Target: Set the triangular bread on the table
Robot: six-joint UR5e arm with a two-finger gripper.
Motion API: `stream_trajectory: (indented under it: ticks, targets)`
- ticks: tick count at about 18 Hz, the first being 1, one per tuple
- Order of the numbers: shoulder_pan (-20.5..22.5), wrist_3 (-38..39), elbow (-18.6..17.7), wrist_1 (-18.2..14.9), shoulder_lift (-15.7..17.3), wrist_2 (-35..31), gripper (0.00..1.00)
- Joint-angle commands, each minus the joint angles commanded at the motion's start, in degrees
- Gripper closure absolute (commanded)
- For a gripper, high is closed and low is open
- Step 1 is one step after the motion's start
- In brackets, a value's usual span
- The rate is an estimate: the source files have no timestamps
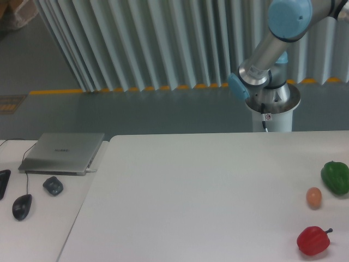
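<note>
Nearest, at the right of the table, sits a red pepper, then an egg, then a green pepper. Farther back rises my arm. My gripper and the bread are out of view.

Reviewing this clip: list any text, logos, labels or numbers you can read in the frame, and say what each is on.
None can be read.
Laptop lid: a faint mark at its centre, too blurred to read.
Robot base: a small white sticker with a red mark, too small to read.
Table, green pepper, egg, red pepper: no text.
</note>
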State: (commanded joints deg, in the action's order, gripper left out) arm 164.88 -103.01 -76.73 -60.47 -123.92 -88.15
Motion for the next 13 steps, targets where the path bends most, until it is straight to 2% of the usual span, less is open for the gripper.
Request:
stream_trajectory:
  ticks: [1, 6, 10, 13]
  targets:
    - [0.0, 0.0, 0.0, 0.0, -0.2, 0.0, 0.10]
    - [0.1, -0.2, 0.7, -0.1, -0.2, -0.2, 1.00]
    - [0.0, -0.6, 0.9, -0.3, 0.5, -1.4, 1.00]
    - [-0.3, 0.0, 0.8, -0.9, 2.9, -0.2, 1.00]
